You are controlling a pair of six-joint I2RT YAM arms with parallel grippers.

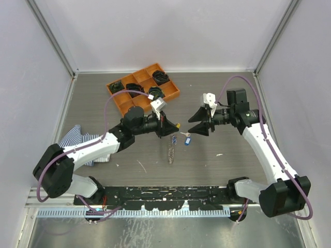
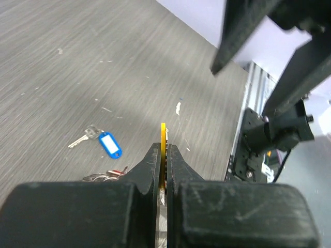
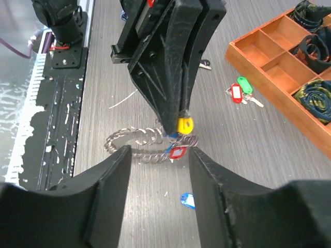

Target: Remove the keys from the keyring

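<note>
Left gripper (image 2: pixel 165 151) — jaws together, clamped on a yellow key tag (image 2: pixel 163 134) at frame centre. Keyring (image 3: pixel 135 144) sits just below that tag, mid-frame in the right wrist view. Right gripper (image 3: pixel 158 165) — jaws apart, holding nothing.

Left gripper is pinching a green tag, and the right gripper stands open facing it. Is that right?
Not quite. The left gripper is pinching a yellow tag, not a green one; the left wrist view shows it clamped there. The right gripper does stand open facing it.
</note>
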